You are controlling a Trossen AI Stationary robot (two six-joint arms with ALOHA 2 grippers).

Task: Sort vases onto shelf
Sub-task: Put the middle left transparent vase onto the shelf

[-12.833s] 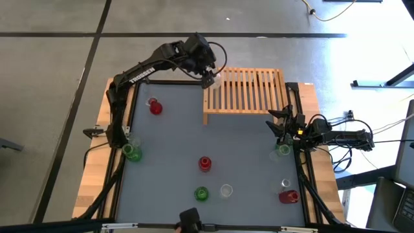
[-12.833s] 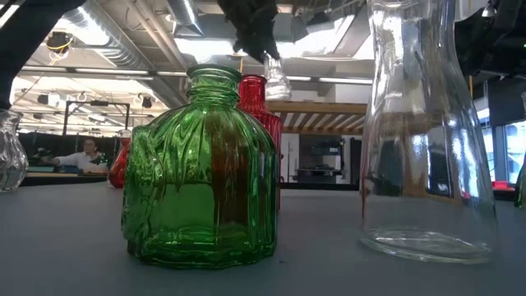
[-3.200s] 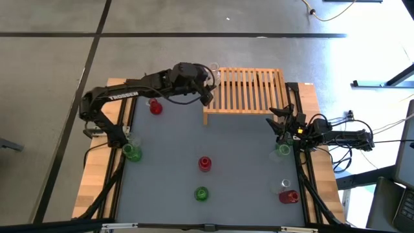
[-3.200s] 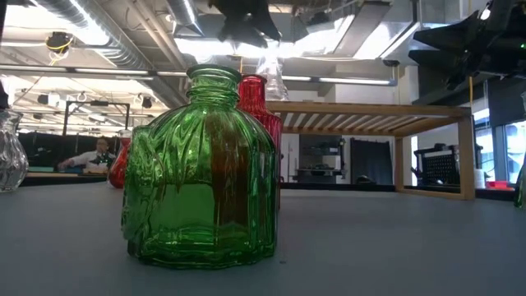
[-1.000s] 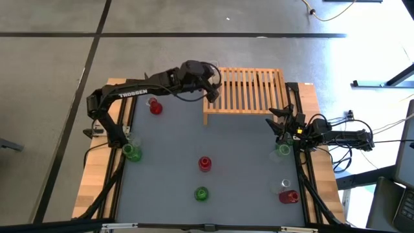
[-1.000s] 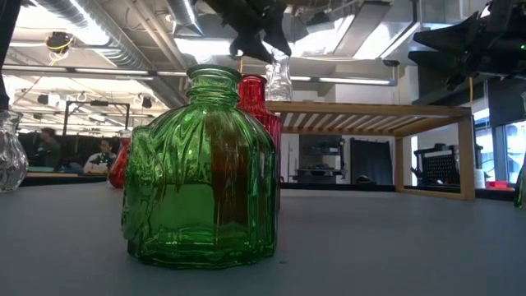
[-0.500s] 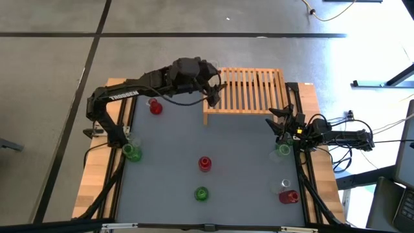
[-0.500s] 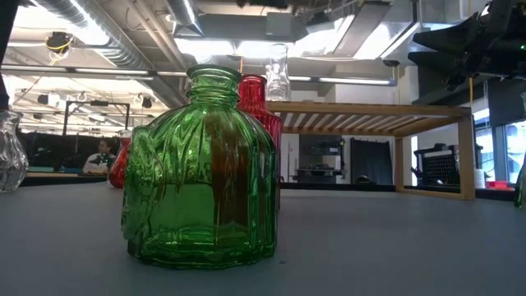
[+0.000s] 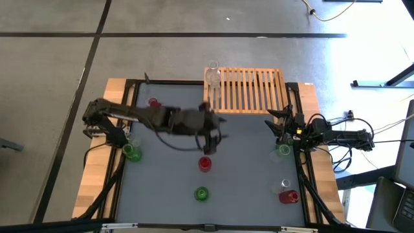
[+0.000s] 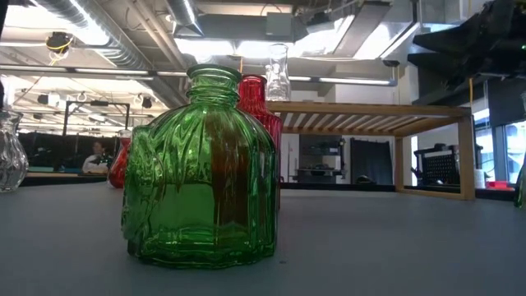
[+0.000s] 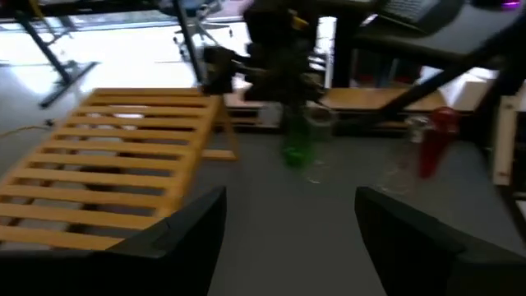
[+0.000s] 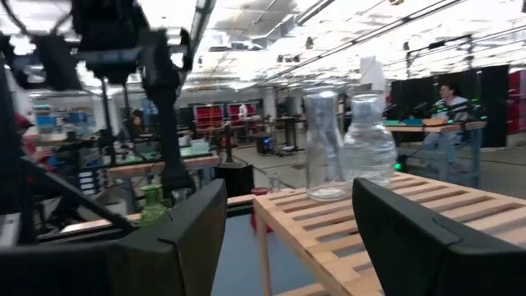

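Two clear vases [image 9: 213, 74] stand upright on their bases at the far left corner of the slatted wooden shelf [image 9: 249, 90]; the right wrist view shows them [image 12: 345, 146] side by side. My left gripper [image 9: 217, 129] hovers open over the middle of the table, above a red vase [image 9: 204, 164], and holds nothing [image 11: 288, 197]. My right gripper [image 9: 275, 122] waits open at the table's right edge [image 12: 288, 189], beside a green vase [image 9: 283, 150]. Other vases stand on the mat: green [image 9: 201, 193], red [image 9: 154, 103], green [image 9: 132, 152], red [image 9: 289, 196].
The low view is filled by the near green vase [image 10: 201, 164], with a red one [image 10: 259, 103] behind it. A clear vase [image 9: 284, 184] stands by the red one at the near right. Bare grey mat [image 9: 252, 175] lies between the middle vases and the right edge.
My left gripper has drawn away from the clear vase at the shelf's far left corner and swung toward the table's near edge, out over the middle of the mat. The clear vase stays upright on the shelf.
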